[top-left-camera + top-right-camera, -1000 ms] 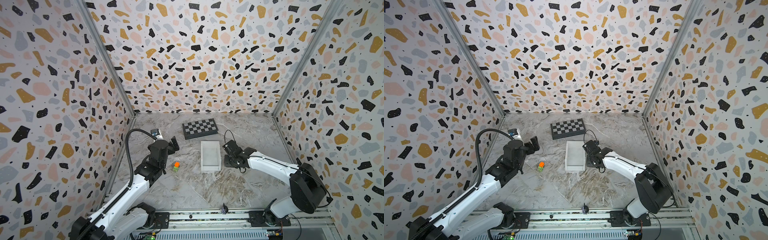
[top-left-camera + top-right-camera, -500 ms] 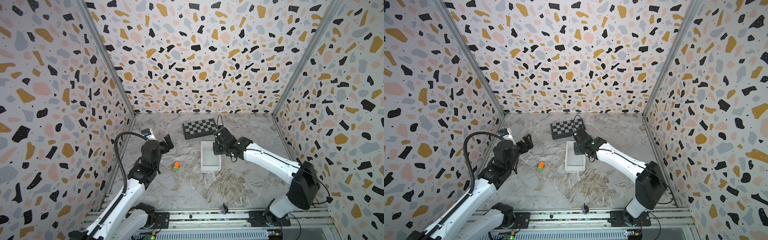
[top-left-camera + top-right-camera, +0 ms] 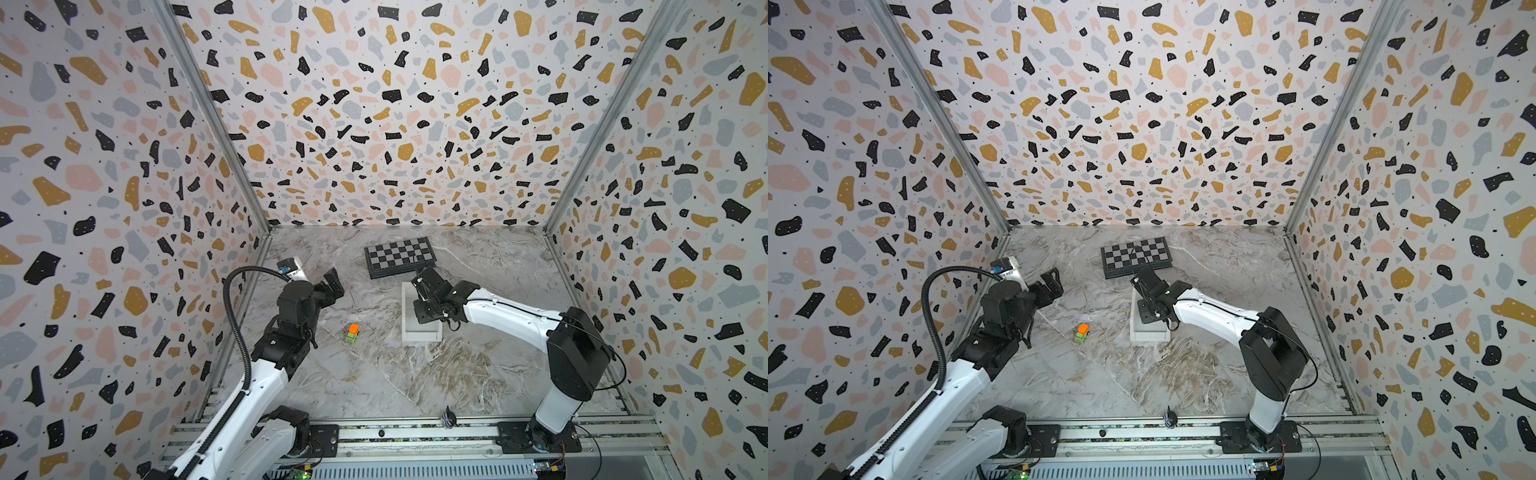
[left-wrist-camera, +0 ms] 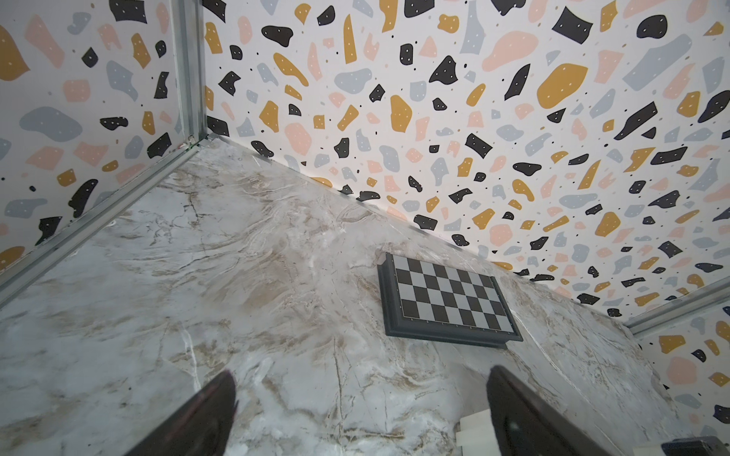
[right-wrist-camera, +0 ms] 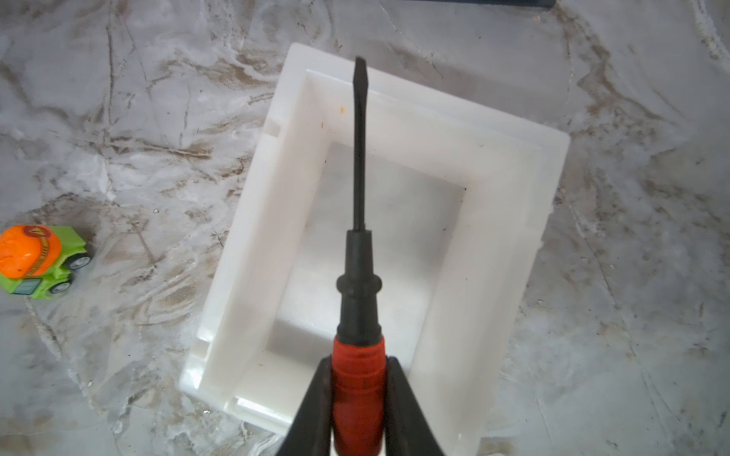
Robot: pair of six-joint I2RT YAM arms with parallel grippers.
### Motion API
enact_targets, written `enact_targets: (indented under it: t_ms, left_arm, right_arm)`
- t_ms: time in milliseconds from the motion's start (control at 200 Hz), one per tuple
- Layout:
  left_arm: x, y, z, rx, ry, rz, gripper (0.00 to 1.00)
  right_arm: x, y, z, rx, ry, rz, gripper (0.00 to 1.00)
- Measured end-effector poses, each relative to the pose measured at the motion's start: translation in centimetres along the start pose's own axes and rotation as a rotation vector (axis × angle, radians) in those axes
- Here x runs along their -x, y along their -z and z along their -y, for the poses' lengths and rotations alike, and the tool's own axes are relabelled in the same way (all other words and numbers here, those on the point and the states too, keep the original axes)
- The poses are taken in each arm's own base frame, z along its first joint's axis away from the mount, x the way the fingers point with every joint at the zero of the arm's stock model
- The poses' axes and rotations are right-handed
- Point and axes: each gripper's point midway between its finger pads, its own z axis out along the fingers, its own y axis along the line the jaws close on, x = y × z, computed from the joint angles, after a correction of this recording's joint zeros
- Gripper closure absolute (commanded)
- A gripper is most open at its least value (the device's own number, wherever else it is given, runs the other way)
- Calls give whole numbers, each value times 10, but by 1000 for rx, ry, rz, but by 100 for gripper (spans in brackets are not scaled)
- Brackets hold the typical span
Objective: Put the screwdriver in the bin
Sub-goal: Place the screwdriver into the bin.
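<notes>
In the right wrist view the screwdriver [image 5: 358,256], with a black shaft and a red handle, hangs over the open white bin [image 5: 513,237], its tip above the bin's far rim. My right gripper [image 5: 358,379] is shut on the red handle. In both top views the right gripper [image 3: 422,286] hovers over the back half of the bin [image 3: 419,332]; the screwdriver is too small to make out there. My left gripper [image 3: 332,286] is open and empty, held above the table to the left of the bin, with only marble between its fingers [image 4: 213,414].
An orange-and-green toy car [image 3: 352,333] sits on the marble just left of the bin. A black-and-grey chessboard [image 3: 400,257] lies behind the bin near the back wall. A small dark object [image 3: 449,417] rests by the front rail. Patterned walls close in three sides.
The right gripper has swung with the screwdriver from the bin's right side to over its back half. The left arm has drawn back towards the left wall.
</notes>
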Motion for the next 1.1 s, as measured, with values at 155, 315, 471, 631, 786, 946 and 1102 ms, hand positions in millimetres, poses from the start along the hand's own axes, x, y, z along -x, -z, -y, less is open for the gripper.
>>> enact_targets:
  t_ms: [155, 315, 471, 631, 786, 946, 1102]
  left_arm:
    - [-2, -2, 0, 1, -2, -7, 0]
    - [-2, -3, -2, 5, -1, -9, 0]
    - [-2, -3, 0, -2, 6, -6, 0]
    - [-4, -4, 1, -10, 7, -15, 0]
    - [-5, -5, 1, -11, 7, -17, 0]
    - [-4, -5, 1, -12, 7, -17, 0]
    - [-6, -5, 0, -10, 6, -20, 0]
  right_arm:
    - [-6, -6, -2, -4, 54, -19, 80]
    - [-12, -12, -3, -10, 123, -44, 77]
    - [-18, -21, -2, -19, 181, -71, 77]
    - [-19, -23, -2, -24, 218, -85, 76]
    - [-13, -21, -4, -20, 227, -73, 76]
    - [-13, -25, -4, -32, 234, -88, 76]
    - [-18, -31, -2, -45, 238, -117, 75]
